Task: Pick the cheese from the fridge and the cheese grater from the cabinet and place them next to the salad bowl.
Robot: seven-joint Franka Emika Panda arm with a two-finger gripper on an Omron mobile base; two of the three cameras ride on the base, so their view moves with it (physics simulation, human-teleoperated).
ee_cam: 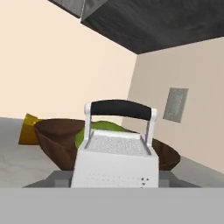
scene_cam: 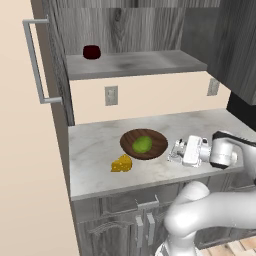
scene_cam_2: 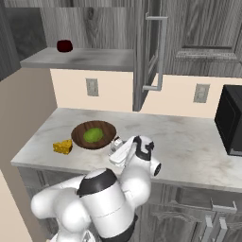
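While the arm reaches low over the marble counter [scene_cam: 90, 155], the cheese grater [ee_cam: 116, 159] stands upright directly in front of the hand camera: a silver-white tapered box with a perforated face, fine holes near its base, and a dark grip across a white bracket on top. From the left base view the grater [scene_cam: 176, 151] sits at counter level just right of the salad bowl [scene_cam: 144, 144], at the tip of the gripper [scene_cam: 180, 151]; the right base view shows the same grater [scene_cam_2: 115, 145] beside the bowl's rim [scene_cam_2: 78, 130]. The fingers flank the grater's lower body, but whether they press on it or stand slightly apart cannot be told, nor whether its base touches the counter. The bowl is shallow, round and dark brown, holding a green ball of lettuce [scene_cam: 142, 144]. The cheese [scene_cam: 121, 163], a small yellow-orange wedge with holes, lies on the counter just left and forward of the bowl. Above, the cabinet [scene_cam: 52, 60] stands open, its long silver bar handle [scene_cam: 35, 60] on the door and a dark red cup [scene_cam: 91, 51] on its grey shelf. No legible writing or labels appear on any item.
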